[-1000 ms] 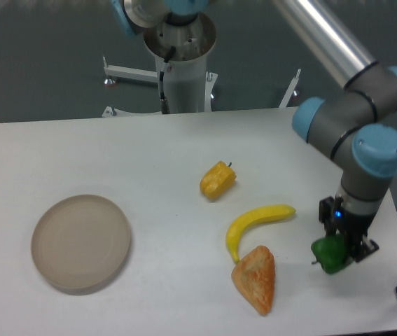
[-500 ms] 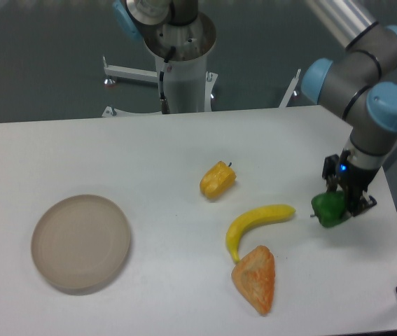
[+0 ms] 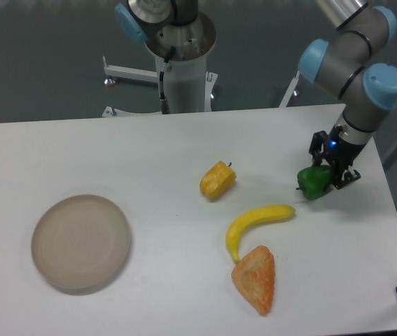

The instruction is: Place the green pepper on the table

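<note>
the green pepper [image 3: 314, 182] is sitting between the two dark fingers of the claw [image 3: 326, 175], which is pinching it from both sides. the pepper is glossy and lumpy, and it is hanging at the lower end of the arm, over the right part of the white bench [image 3: 149, 154]. from this single view i cannot tell if the pepper is touching the bench surface or is a little above it.

the claw is pointing down and slightly to the left, and a small blue light is shining on the wrist just above it. the arm [image 3: 356, 63] is grey with light-blue joint caps, and it is coming down from the upper right corner of the picture.

just below and to the left of the pepper, a yellow banana [image 3: 255, 225] is lying on the bench – its right tip is near the pepper but apart from it. under the banana, an orange-brown wedge-shaped piece of toy food [image 3: 255, 278] is lying, almost touching the banana's lower end. a yellow-orange pepper [image 3: 218, 180] is lying further to the left, near the middle of the bench, well apart from the green one.

far on the left side a round beige-grey plate [image 3: 80, 242] is resting on the bench. behind the bench, the robot base column [image 3: 180, 59] is standing.
</note>
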`<move>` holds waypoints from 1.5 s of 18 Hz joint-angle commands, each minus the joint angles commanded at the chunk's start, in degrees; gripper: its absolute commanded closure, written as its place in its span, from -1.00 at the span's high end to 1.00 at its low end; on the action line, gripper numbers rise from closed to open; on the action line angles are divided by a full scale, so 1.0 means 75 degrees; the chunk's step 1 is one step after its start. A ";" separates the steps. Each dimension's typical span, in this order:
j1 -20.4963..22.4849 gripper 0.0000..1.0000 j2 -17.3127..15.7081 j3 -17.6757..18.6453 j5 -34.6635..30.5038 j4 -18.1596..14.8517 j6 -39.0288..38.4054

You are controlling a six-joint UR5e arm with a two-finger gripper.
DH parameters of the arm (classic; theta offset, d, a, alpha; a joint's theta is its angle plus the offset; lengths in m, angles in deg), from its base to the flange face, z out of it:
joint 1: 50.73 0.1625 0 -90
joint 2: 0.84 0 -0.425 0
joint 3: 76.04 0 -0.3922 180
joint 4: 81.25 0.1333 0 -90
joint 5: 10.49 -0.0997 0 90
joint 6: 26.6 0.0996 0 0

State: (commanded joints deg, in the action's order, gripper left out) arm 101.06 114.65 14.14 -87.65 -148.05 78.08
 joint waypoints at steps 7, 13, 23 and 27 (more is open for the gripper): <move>-0.0117 -0.37 0.0011 0.0106 0.0000 -0.0047 -0.1055; -0.0141 -0.35 0.0058 0.0176 -0.0082 0.0000 -0.1185; -0.0141 0.12 0.0093 0.0153 -0.0082 0.0023 -0.1185; -0.0129 0.91 0.0094 0.0013 -0.0082 0.0023 -0.1185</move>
State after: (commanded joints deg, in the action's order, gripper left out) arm 100.09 115.36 14.23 -88.27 -147.88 69.20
